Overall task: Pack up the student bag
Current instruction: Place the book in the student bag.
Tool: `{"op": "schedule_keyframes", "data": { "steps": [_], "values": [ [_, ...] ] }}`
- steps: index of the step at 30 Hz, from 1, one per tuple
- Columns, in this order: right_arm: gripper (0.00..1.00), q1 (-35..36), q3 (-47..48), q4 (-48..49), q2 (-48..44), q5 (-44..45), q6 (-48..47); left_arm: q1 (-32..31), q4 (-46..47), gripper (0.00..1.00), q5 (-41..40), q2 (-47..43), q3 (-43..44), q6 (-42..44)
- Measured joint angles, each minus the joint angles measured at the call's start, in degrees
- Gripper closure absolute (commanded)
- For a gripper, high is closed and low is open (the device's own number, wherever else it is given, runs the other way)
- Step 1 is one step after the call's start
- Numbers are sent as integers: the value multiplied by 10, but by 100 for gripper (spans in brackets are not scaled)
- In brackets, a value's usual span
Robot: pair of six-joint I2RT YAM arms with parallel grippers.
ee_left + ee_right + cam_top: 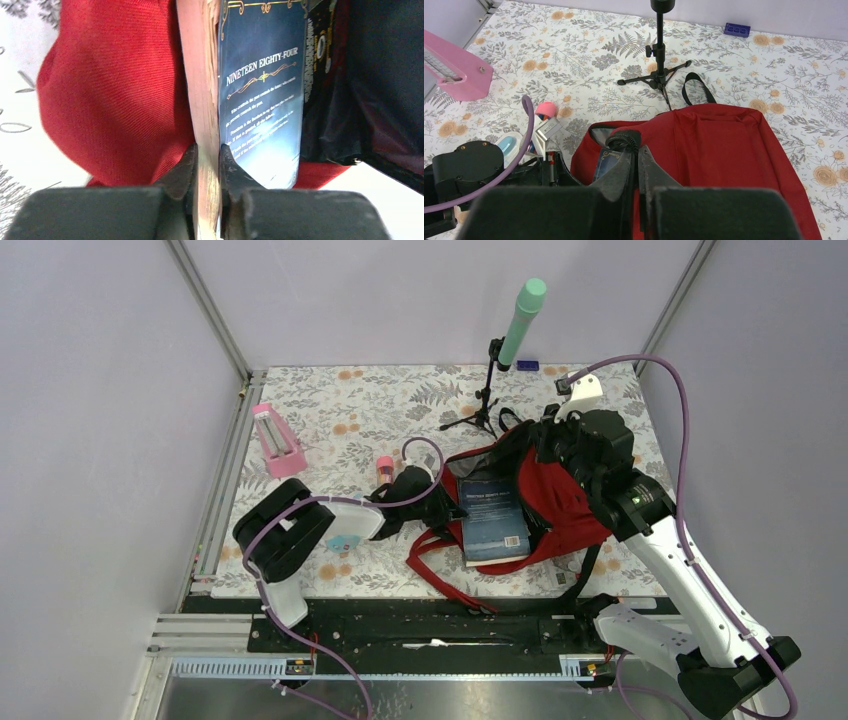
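**Inspector:** Position of the student bag [570, 505]?

**Recorder:** It is on the floral table [340, 405], right of centre. It lies with its upper side held up by the right gripper, its mouth turned toward the left arm and its red straps trailing to the near edge.

**Inspector:** Left gripper [207, 159]?

**Recorder:** Clamped on the book [260, 90], its fingers almost shut on a thin edge of it. In the wrist view the dark blue cover reads "Nineteen Eighty-Four", and the bag's red fabric lies to the left of the pages.

**Inspector:** Where is the book relative to the bag?

**Recorder:** Seen from above, it lies cover-up across the bag's left part. Its far end is at the open mouth and its near end sticks out toward the near edge. How far inside it reaches cannot be told.

**Inspector:** Right gripper [635, 150]?

**Recorder:** Fingers together, pinching the black-edged rim of the bag's mouth, which arches up at the tips. A corner of the book shows under that rim.

**Inspector:** Other items?

**Recorder:** A black tripod [484, 410] stands at the back, just beyond the bag. There is a blue block [737, 29] near the back wall and a pink stand [275, 440] at far left — well apart from the bag.
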Motion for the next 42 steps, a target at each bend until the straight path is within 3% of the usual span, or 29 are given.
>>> {"op": "schedule_keyframes", "data": {
  "steps": [14,22,36,40,42],
  "values": [
    [100,0,-2,0,0,0,0,-15,56,100,-32,-38,-22,26],
    [100,0,-4,0,0,-2,0,-15,104,100,2,14,41,74],
    [100,0,-4,4,12,-32,10,-19,109,100,19,155,221,123],
    [100,0,-4,4,13,-32,10,-19,104,45,20,165,234,142],
    [88,0,-4,3,13,-30,9,-18,106,32,21,163,235,156]
  ]
}}
